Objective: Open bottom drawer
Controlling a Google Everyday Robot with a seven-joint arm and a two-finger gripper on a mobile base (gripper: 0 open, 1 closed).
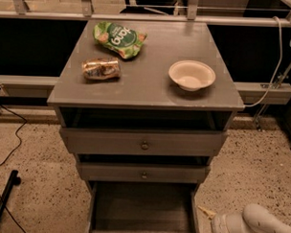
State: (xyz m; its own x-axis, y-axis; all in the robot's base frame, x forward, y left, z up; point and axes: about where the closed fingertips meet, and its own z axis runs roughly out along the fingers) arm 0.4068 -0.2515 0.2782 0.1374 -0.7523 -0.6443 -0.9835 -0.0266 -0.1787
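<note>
The grey cabinet has three drawers. The bottom drawer (142,207) is pulled far out, so I look down into its bare inside; its front panel and knob lie at or below the lower edge of the view. The middle drawer (143,173) and the top drawer (143,143) are each pulled out a little and show their round knobs. My gripper (210,220) on the white arm (256,227) is low at the bottom right. It is just right of the bottom drawer's right side wall and holds nothing that I can see.
On the cabinet top (146,87) lie a green snack bag (118,39), a crumpled brown packet (100,68) and a white bowl (191,75). Speckled floor surrounds the cabinet. Black cables and a dark stand (3,200) lie on the left, and a rail and cables run behind.
</note>
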